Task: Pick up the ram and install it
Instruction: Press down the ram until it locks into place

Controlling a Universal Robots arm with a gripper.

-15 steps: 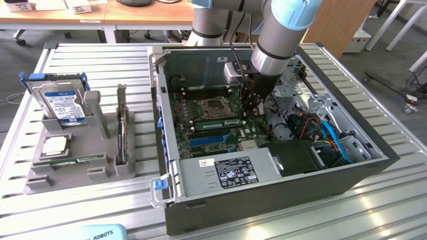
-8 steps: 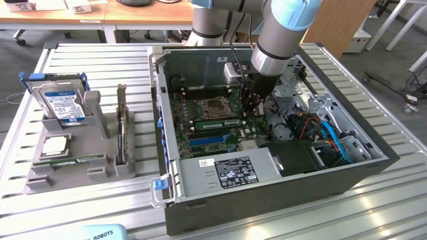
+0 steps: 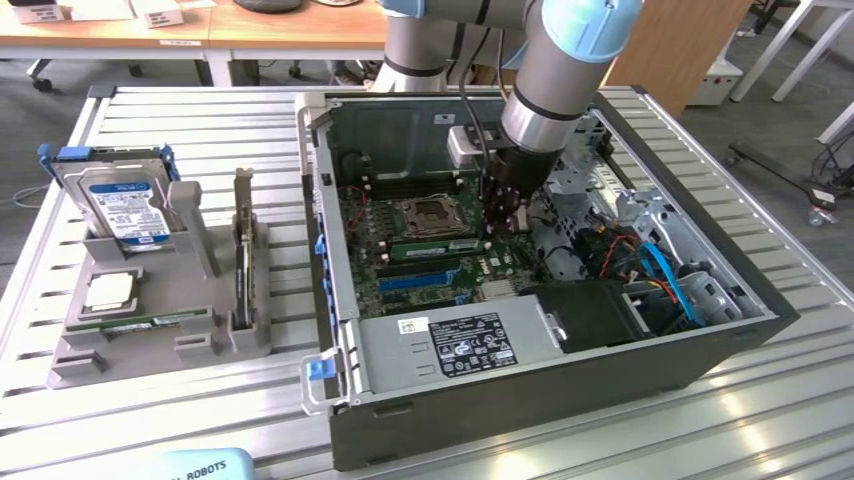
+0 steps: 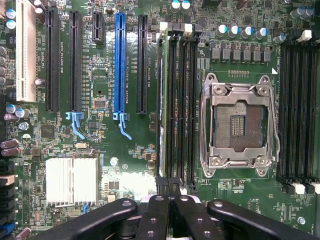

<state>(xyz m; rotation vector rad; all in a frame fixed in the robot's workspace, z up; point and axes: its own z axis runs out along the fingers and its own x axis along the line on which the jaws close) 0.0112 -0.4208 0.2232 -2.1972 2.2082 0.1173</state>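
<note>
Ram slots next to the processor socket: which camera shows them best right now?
The wrist view: it looks straight down on the ram slots, full length. The exterior view shows them at a slant, with the gripper at one end.

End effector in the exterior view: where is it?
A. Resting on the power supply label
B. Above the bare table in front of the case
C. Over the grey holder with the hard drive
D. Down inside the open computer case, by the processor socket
D: the end effector reaches down inside the open computer case, right beside the processor socket, over the memory slots.
</note>
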